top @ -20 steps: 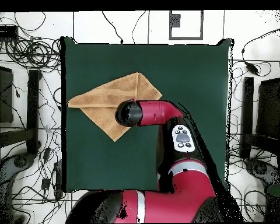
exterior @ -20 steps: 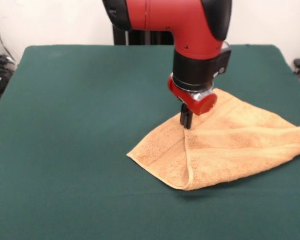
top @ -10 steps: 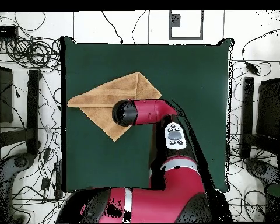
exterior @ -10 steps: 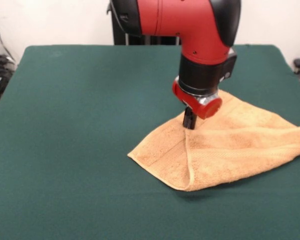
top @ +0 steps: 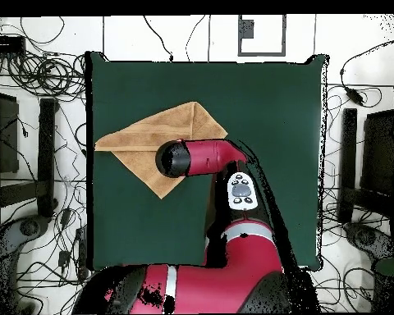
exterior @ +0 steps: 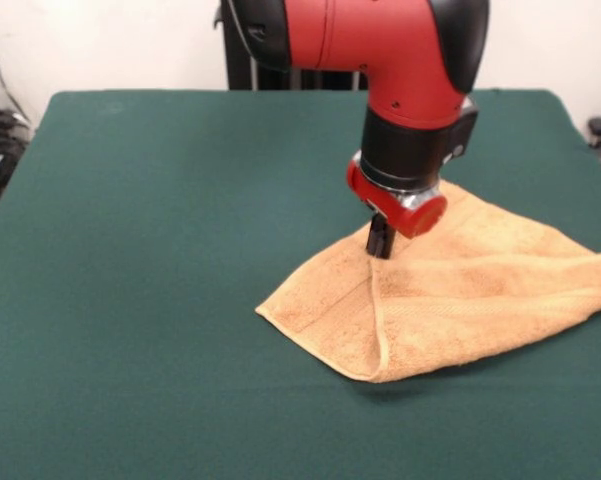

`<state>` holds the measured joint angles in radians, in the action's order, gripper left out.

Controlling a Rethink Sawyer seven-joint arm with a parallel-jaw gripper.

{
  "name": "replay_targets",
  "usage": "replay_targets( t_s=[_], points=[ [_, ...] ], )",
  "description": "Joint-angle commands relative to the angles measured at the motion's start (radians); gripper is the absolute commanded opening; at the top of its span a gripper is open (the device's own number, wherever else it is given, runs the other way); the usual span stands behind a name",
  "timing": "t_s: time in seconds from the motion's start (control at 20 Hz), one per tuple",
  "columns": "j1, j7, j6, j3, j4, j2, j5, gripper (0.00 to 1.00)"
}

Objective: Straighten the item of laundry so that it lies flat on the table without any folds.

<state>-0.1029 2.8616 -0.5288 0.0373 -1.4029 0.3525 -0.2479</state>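
Green-covered tabletop point(exterior: 160, 250) is carrying the folded towel point(exterior: 460, 300) directly beneath my hand point(exterior: 379, 243); I am seeing its tips meeting the cloth, grip undeterminable.

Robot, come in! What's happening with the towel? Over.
Gripper down on orange-tan terry towel, fingers' state unclear. Towel folded over, not flat. Green-clothed table, nothing blocking.

towel point(exterior: 460, 300): orange-tan terry, woven border band along edges | state: folded over diagonally, a raised crease running from its middle to the near corner, not flat | pose: kite-like, one corner reaching the table's edge | table point(exterior: 160, 250): dark green cloth, towel lies toward one side
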Motion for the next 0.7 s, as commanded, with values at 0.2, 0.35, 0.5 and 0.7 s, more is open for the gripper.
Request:
replay_targets(
  t_s=[0.2,0.35,0.5,0.7],
  points=[
    [0.014,0.001,0.046,0.106,-0.034,-0.104,0.031,0.00],
    [0.009,-0.006,0.024,0.112,-0.049,-0.081,0.039,0.00],
    [0.007,-0.008,0.006,0.117,-0.052,-0.069,0.047,0.00],
    [0.016,0.008,-0.005,0.116,-0.042,-0.068,0.059,0.00]
  ],
)
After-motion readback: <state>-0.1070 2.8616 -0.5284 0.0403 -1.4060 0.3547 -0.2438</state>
